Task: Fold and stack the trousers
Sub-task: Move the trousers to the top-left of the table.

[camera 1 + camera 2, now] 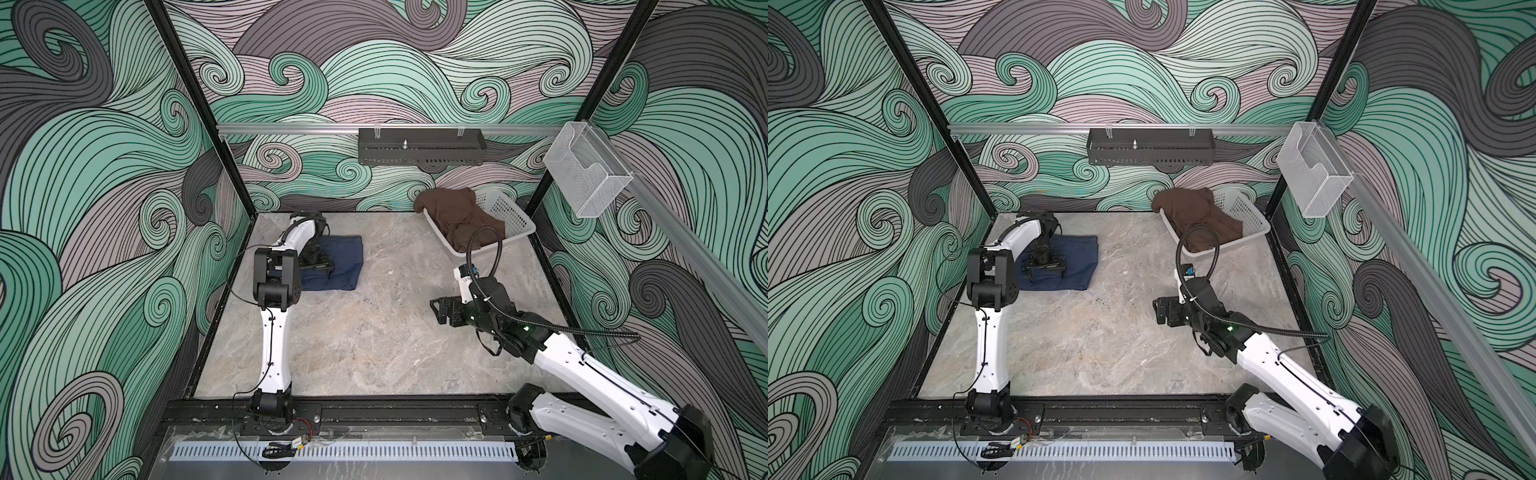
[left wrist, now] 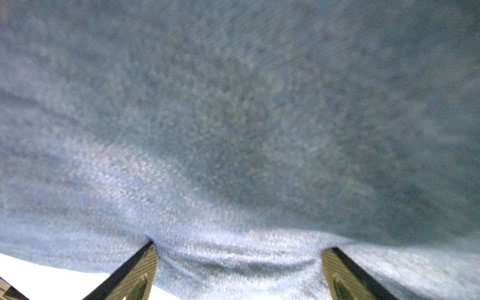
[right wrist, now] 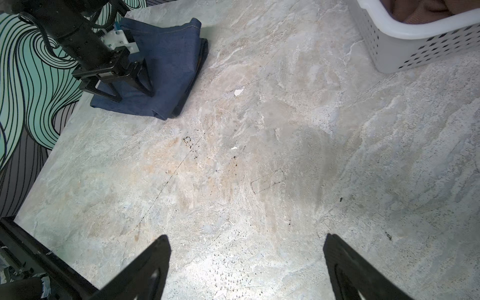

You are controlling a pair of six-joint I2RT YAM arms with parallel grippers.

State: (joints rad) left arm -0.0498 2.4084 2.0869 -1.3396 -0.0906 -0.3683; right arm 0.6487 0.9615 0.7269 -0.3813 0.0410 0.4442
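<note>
Trousers (image 1: 343, 266), folded into a compact dark blue block, lie on the table (image 1: 374, 332) in its far left part, close to the left wall. The left arm rises from the front rail, bends at the elbow, reaches toward the back and turns its wrist downward, so the left gripper (image 1: 1045, 272) points down onto the cloth. Its jaws are spread wide, and both fingertips (image 2: 152, 245) press into the denim, dimpling it, with no fold pinched between them; the right wrist view shows the same stance (image 3: 133, 96).

The right arm stretches low from the right front corner toward the middle of the table. The right gripper (image 1: 436, 311) hangs over bare tabletop, well apart from the trousers, its jaws also spread and holding nothing (image 3: 246, 237).

Counted: two arms, two grippers, one folded pair of trousers, and one white basket (image 1: 515, 212) in the far right corner with brown clothing (image 1: 457, 212) heaped in it and spilling over its rim. How many brown pieces there are cannot be told. One dark tray (image 1: 419, 151) hangs on the back rail, and one clear bin (image 1: 590, 178) on the right rail.
</note>
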